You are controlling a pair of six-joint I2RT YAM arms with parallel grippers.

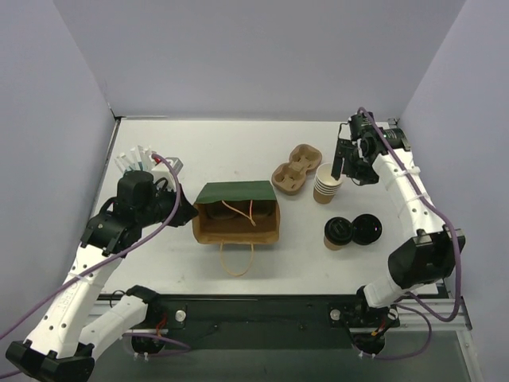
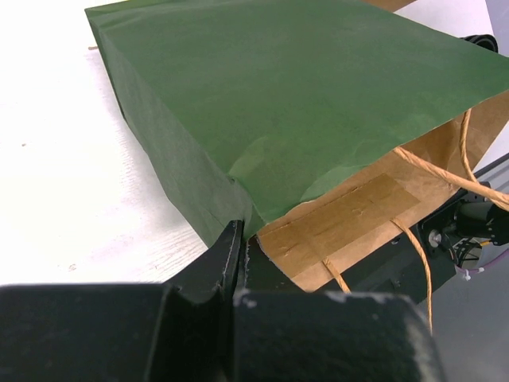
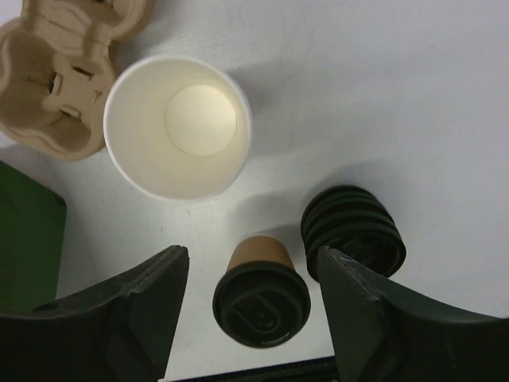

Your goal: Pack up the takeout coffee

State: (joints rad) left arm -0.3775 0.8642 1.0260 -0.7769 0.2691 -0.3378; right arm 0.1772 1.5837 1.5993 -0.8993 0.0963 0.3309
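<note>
The takeout coffee (image 1: pixel 337 232), a small kraft cup with a black lid, stands at the right of the table. In the right wrist view it (image 3: pixel 261 298) sits below and between my fingers. My right gripper (image 3: pixel 253 253) is open and empty. In the top view the right gripper (image 1: pixel 342 165) hovers high over the stack of unlidded cups (image 1: pixel 328 185). My left gripper (image 2: pixel 242 232) is shut on the rim of the paper bag (image 2: pixel 302 103). The bag is green outside and kraft inside, and lies with its mouth open (image 1: pixel 237 215). In the top view the left gripper (image 1: pixel 188 212) is at the bag's left edge.
A stack of loose black lids (image 1: pixel 367 229) sits right of the coffee, and also shows in the right wrist view (image 3: pixel 354 231). A pulp cup carrier (image 1: pixel 297 169) lies left of the cup stack (image 3: pixel 176 127). A white rack (image 1: pixel 141 163) stands at the far left.
</note>
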